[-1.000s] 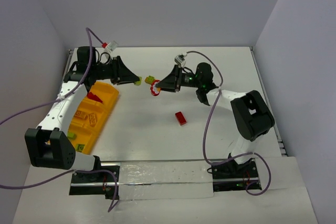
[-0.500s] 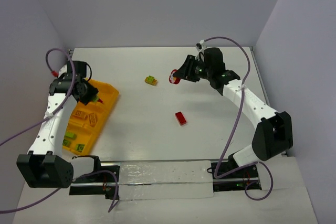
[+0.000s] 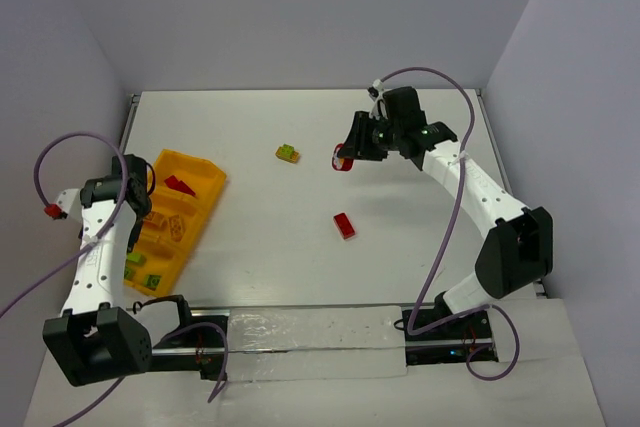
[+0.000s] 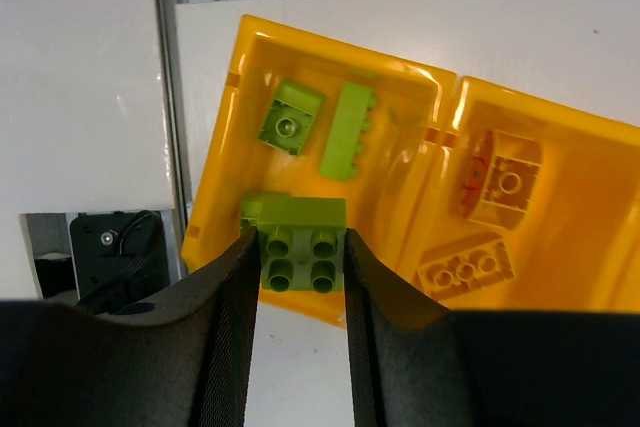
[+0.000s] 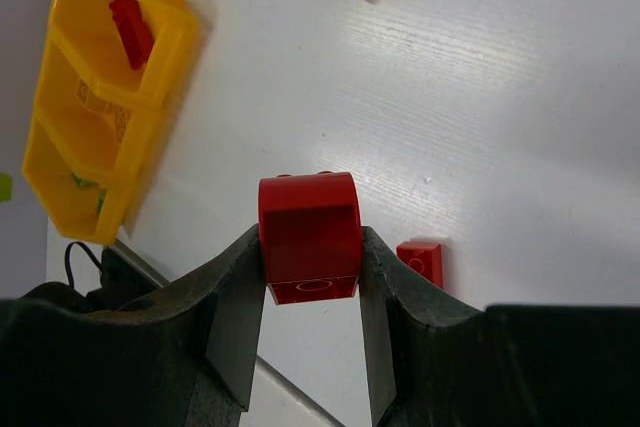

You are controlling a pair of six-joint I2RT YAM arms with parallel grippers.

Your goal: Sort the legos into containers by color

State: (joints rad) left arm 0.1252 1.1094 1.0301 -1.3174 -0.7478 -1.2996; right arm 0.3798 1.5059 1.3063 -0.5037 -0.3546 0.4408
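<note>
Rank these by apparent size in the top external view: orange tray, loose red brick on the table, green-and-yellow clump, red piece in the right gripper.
1. orange tray, by far largest.
2. loose red brick and green-and-yellow clump: too alike to rank.
3. red piece in the right gripper: looks smallest, but partly hidden, so unsure.
</note>
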